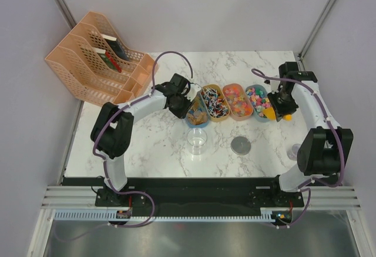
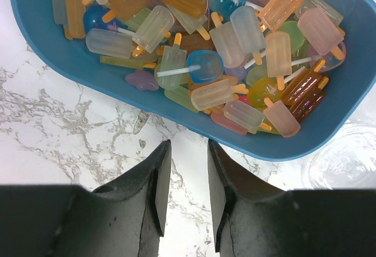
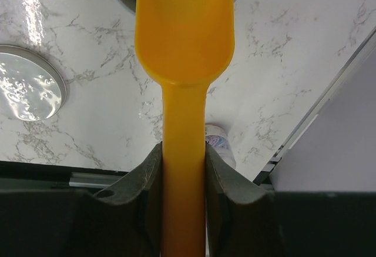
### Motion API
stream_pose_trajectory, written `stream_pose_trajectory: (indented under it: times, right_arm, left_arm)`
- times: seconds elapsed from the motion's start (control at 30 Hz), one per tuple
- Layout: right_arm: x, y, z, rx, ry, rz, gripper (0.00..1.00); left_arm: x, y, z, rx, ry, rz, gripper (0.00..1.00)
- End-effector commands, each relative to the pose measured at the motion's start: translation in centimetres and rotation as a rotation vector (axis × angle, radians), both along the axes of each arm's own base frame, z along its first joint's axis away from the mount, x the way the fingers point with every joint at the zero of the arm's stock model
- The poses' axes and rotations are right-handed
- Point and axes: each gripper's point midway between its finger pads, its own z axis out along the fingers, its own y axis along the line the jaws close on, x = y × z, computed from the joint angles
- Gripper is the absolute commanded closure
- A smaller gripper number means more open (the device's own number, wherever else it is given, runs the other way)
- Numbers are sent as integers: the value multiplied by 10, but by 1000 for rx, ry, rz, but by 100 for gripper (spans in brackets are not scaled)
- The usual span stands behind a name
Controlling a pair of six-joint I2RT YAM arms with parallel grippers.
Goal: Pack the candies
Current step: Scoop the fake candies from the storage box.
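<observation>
The small multicoloured candies [image 1: 237,100] filled four oval plastic trays [image 1: 197,125] in a row on the white marble table [image 1: 147,145]. The left gripper [image 2: 183,169], jaws slightly parted and empty, hung just beside the blue tray [image 2: 32,27]. The right gripper [image 3: 183,157] clamped the handle of the yellow-orange plastic scoop [image 3: 183,33].

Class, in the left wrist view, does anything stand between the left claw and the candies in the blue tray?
Only the blue tray's near wall separates the left claw from the candies; the marble before it is bare.
</observation>
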Motion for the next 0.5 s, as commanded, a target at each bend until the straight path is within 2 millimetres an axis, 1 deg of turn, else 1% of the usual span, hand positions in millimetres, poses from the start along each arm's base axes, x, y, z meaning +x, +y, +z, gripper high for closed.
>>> stream_pose_trajectory:
  times: [0.0,0.07,0.1,0.27,0.3,0.33,0.37,0.43,0.47]
  right_arm:
    - [3,-11,5,-51,34,8,100]
    - [7,-11,5,-48,41,17,100]
    - [6,-9,1,-42,67,28,100]
    - [10,-6,-1,-19,117,59,100]
    - [11,-6,-5,-13,135,61,100]
    - [14,-4,-5,-3,133,66,100]
    - [16,-5,-9,-2,150,66,100]
    - [22,-4,-9,2,143,68,100]
    - [23,-2,-13,10,157,74,100]
  left_arm:
    - [9,-7,25,-45,-87,1,62]
    - [8,-7,26,-50,-86,6,62]
    - [9,-7,28,-55,-90,11,62]
    - [11,-8,28,-57,-99,14,62]
    - [12,-8,27,-57,-101,13,62]
    - [13,-8,27,-57,-103,13,62]
    - [13,-8,27,-54,-105,14,62]
    - [15,-8,28,-55,-110,17,62]
    - [16,-7,27,-50,-112,19,62]
